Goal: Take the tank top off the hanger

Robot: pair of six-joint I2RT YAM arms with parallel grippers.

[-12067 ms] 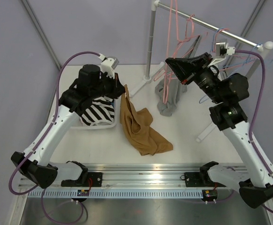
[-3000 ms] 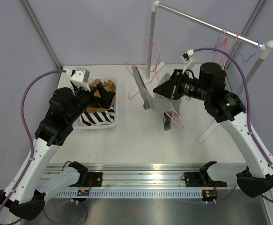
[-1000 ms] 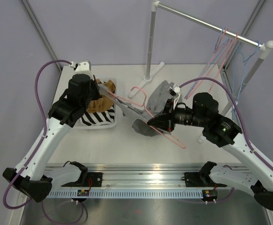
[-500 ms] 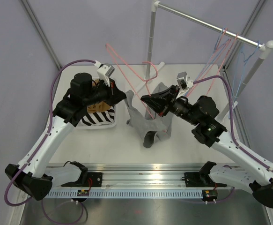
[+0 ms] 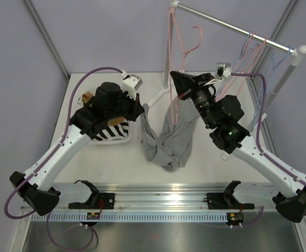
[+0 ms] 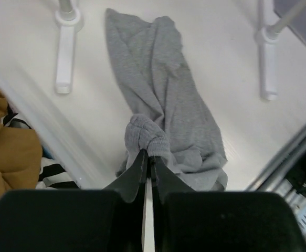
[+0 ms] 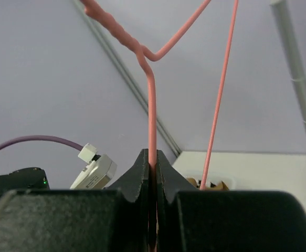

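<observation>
- Top view: the left gripper (image 5: 141, 108) is clamped on one edge of the grey top (image 5: 169, 139), just right of the basket (image 5: 126, 137).
- The top hangs from that pinch and sags onto the table (image 5: 111, 163) in a crumpled heap between the two arms.
- Its other side rises toward the right gripper (image 5: 173, 79).
- The right gripper is clamped on the pink hanger (image 5: 172, 31) and holds it high, with the hook up near the rail (image 5: 231, 26).
- The hanger's lower wire runs down beside the top; whether it is threaded through the fabric I cannot tell.
- Left wrist view: the left gripper (image 6: 147, 157) has its jaws pressed together on a bunched fold of the top (image 6: 158, 100).
- The rest of the top lies stretched across the table between two rack feet (image 6: 63, 63).
- Brown cloth (image 6: 8, 152) lies in the basket at the left edge.
- Right wrist view: the right gripper (image 7: 151, 157) has its jaws closed on the hanger (image 7: 151, 105).
- The wire stands upright from the tips and bends off toward both upper corners.
</observation>
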